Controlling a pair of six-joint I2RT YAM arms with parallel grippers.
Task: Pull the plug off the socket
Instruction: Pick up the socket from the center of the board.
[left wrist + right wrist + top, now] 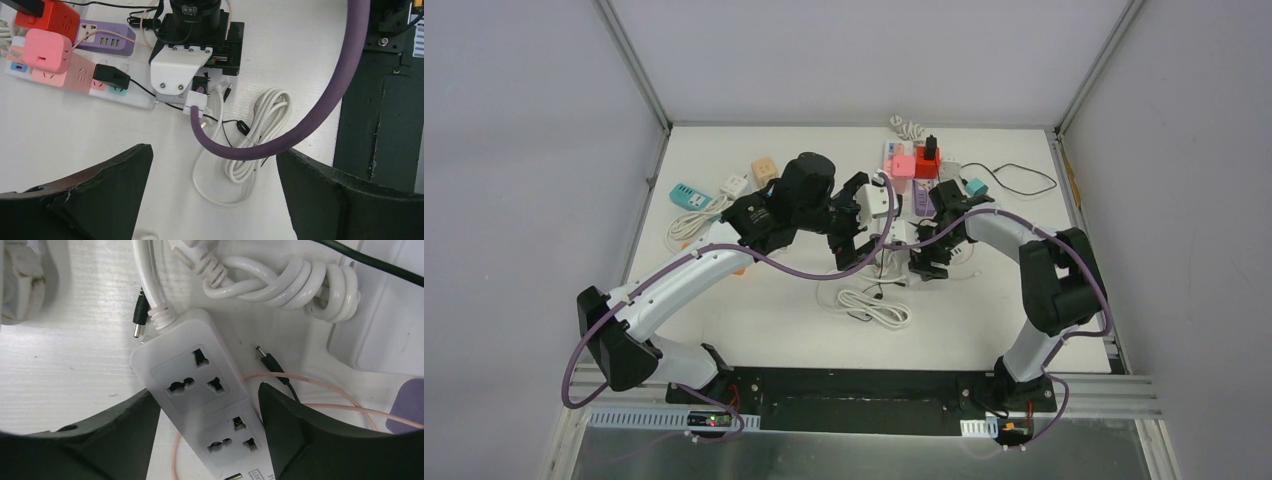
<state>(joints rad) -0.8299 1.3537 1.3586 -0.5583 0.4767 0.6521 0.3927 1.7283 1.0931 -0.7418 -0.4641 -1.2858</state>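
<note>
Straddling the white power strip (190, 370), the right gripper (205, 392) is resting with fingers spread along both long edges, a thin gap showing on one side. Both upward-facing sockets are standing empty. Left gripper (214, 152) is hovering wide apart over a coiled white cable (260, 130), near the strip.

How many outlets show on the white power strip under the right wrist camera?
2: upper outlet mid-frame, lower outlet between the jaws; more may lie out of frame.
</note>
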